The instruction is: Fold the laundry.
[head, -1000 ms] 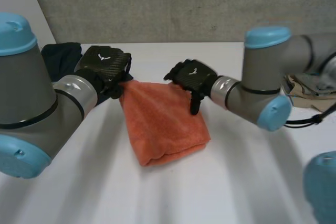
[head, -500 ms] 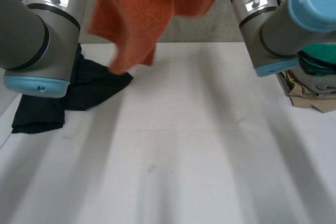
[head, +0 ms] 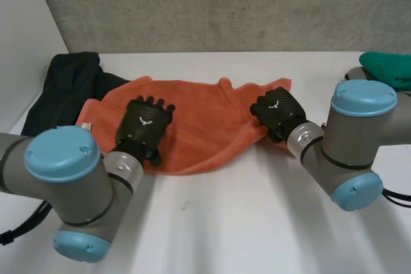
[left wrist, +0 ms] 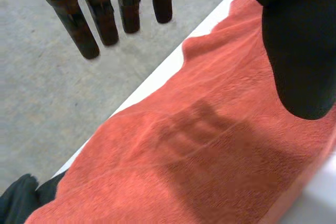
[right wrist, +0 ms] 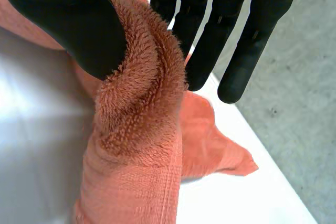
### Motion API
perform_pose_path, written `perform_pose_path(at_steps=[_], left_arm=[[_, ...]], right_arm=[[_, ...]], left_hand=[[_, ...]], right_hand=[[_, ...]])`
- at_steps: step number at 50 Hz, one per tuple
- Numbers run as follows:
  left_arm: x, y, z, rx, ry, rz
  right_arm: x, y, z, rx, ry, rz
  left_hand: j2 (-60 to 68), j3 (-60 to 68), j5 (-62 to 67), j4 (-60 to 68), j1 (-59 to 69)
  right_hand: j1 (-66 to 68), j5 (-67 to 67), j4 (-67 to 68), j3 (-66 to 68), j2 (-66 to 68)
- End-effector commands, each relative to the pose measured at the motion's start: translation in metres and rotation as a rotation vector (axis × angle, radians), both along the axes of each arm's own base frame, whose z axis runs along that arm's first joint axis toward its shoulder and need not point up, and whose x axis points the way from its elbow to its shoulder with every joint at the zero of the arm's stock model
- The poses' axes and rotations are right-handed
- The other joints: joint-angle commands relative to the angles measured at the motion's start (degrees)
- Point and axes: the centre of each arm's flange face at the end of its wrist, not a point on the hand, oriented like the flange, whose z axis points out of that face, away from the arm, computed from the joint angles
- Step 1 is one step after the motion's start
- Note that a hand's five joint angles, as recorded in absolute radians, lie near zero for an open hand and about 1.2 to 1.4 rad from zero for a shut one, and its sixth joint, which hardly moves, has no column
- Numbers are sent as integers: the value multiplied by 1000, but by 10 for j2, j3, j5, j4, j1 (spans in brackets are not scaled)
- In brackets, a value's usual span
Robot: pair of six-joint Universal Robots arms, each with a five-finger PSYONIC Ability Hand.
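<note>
Orange towel [head: 205, 120] lies spread on the desk [head: 257, 222]. The right hand [head: 277, 112] pinches its right edge, probably to pull it flat. The left hand [head: 146, 123] is wide open over its left half.

left robot hand [head: 146, 124] splayed, right robot hand [head: 277, 111] pinching

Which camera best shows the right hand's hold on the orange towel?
The right wrist view: there the right hand pinches a bunched fold of the orange towel between thumb and fingers. The head view shows that hand from behind at the towel's right end. The left wrist view shows flat towel beneath the open left hand.
</note>
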Motion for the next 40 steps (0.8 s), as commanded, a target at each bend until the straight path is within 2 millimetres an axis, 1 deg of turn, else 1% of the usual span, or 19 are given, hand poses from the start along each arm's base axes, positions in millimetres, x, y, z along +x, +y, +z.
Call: perform_pose_path(at_steps=[1,2,3,5,6,9,10,12,13,14,17,18,20,21,25,35,38,40], left_arm=[[43,-30,33,-15,42,140],[50,-34,35,-8,46,157],[64,-41,39,13,55,186],[76,-45,37,53,59,197],[86,-47,34,96,61,192],[99,-51,26,166,64,170],[107,-53,20,208,66,150],[114,-58,14,230,66,128],[117,-61,12,232,63,119],[123,-70,6,231,55,99],[133,-82,-5,227,21,84],[137,-89,-12,226,-12,76],[138,-92,-20,231,-48,71],[139,-93,-26,234,-88,64],[140,-100,-36,219,-143,60],[136,-121,-46,128,-151,71],[135,-125,-48,103,-151,73],[133,-129,-48,82,-148,72]], right_arm=[[-9,-3,9,34,-21,-43],[-11,-6,9,35,-25,-52],[-15,-9,8,46,-29,-69],[-18,-12,7,53,-33,-85],[-20,-13,5,59,-33,-92],[-21,-14,2,68,-31,-95],[-21,-14,0,73,-31,-98],[-20,-14,-1,75,-28,-97],[-20,-14,-1,76,-26,-97],[-21,-14,-1,75,-26,-100],[-21,-15,-1,74,-26,-103],[-21,-15,-1,72,-27,-103],[-21,-15,-1,74,-26,-103],[-21,-15,-1,74,-26,-103],[-20,-13,-2,77,-23,-98],[-19,-9,-6,87,-13,-91],[-19,-8,-7,88,-9,-91],[-20,-8,-8,89,-5,-90]], left_hand=[[-160,-163,-166,-166,-114],[-160,-163,-166,-166,-114],[-160,-163,-166,-166,-114],[-160,-163,-166,-166,-114],[-148,-151,-154,-154,-102],[-134,-138,-141,-141,-88],[-128,-131,-134,-134,-81],[-89,-92,-95,-95,-43],[-64,-67,-70,-70,-18],[-25,-29,-32,-32,21],[4,0,-3,-3,50],[4,0,-3,-3,50],[2,-1,-4,-4,48],[-5,-8,-11,-11,42],[9,5,2,2,55],[84,81,78,78,131],[118,115,112,112,164],[171,168,165,165,218]], right_hand=[[151,145,116,121,133],[151,145,116,121,133],[151,145,116,121,133],[151,145,116,121,133],[151,145,116,121,133],[151,145,116,121,133],[151,145,116,121,133],[151,145,116,121,133],[151,145,116,121,133],[151,145,116,121,133],[151,145,116,121,133],[151,145,116,121,133],[151,145,116,121,133],[151,145,116,121,133],[151,145,116,121,133],[151,145,116,121,133],[151,145,116,121,133],[151,145,116,121,133]])
